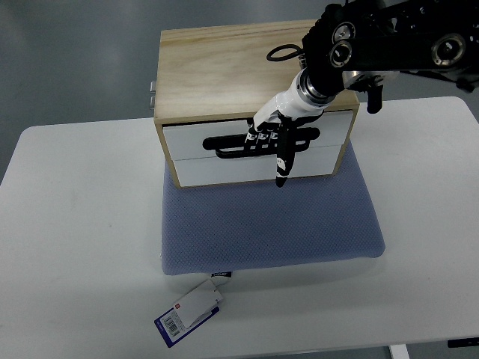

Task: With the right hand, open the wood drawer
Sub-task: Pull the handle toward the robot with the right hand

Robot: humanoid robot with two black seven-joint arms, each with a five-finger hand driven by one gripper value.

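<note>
White tag (pixel 189 313) w/ barcode lies at the front of the white worktop (pixel 75 224), by the blue-grey mat (pixel 269 224). On the mat's rear stands the wood drawer box (pixel 217 71). Right hand (pixel 275 138) has fingers (pixel 282 161) curled on the upper drawer's black handle (pixel 224 140); drawer looks closed.

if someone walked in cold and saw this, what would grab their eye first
Most likely the black right arm sweeping in from the top right, its robot hand curled over the black handle of the upper white drawer. Next, the wood drawer box sitting at the back of a blue-grey mat on the white table.
</note>
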